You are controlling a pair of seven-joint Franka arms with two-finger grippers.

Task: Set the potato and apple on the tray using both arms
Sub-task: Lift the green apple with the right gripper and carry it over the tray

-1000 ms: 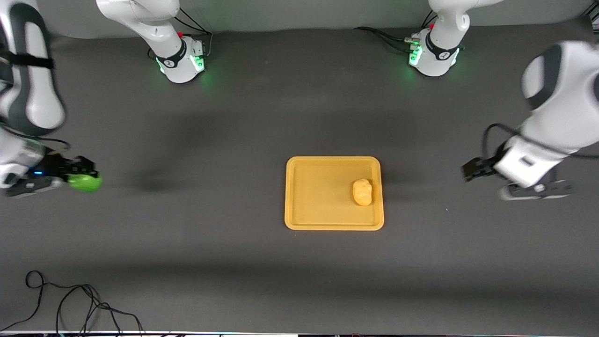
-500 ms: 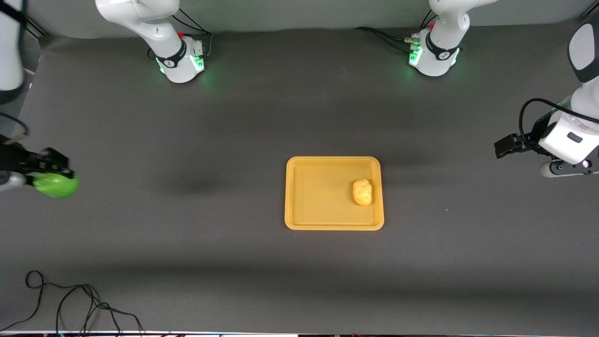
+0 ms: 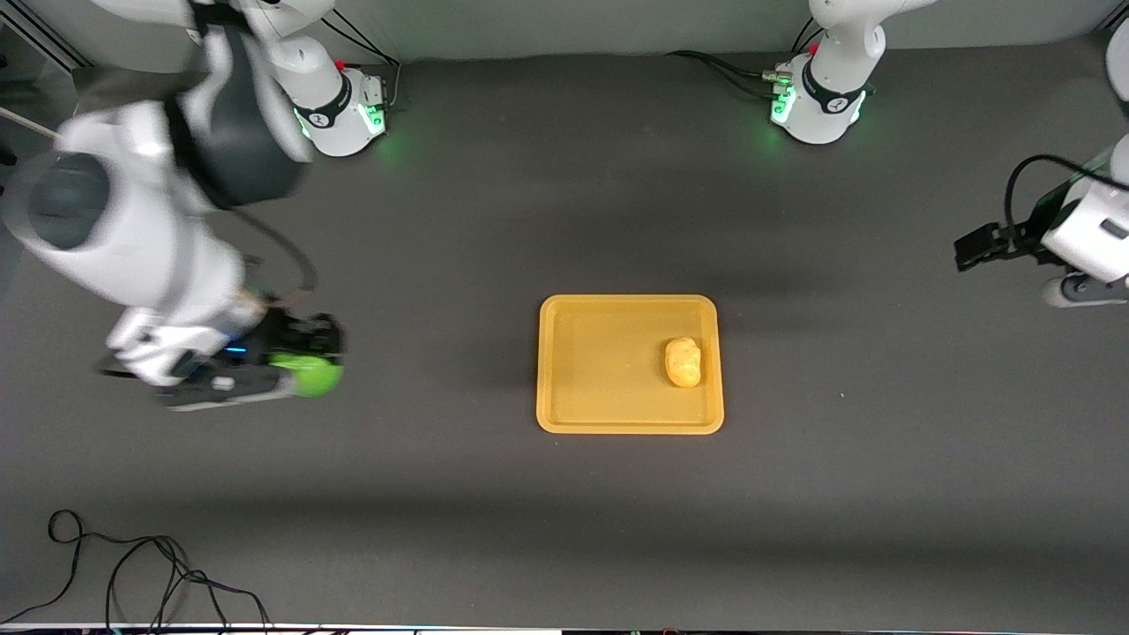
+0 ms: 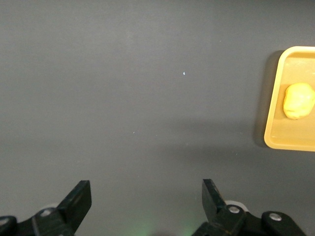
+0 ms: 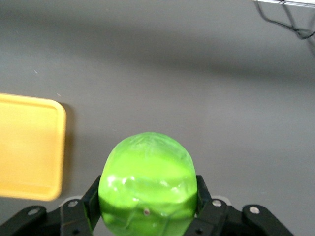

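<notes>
Right pincer (image 3: pixel 322 370) clamped on apple (image 3: pixel 310 376), up over bare table (image 3: pixel 441 529) toward right arm's end, well apart from tray (image 3: pixel 564 414). Potato (image 3: pixel 683 362) lies in tray. Left pincer (image 4: pixel 145 209) spread apart, empty, over table at left arm's end.

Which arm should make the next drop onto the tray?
Right. The right gripper has its jaws shut on the apple, up over the table toward its end. The potato already lies on the tray; the left gripper waits open and empty.
</notes>
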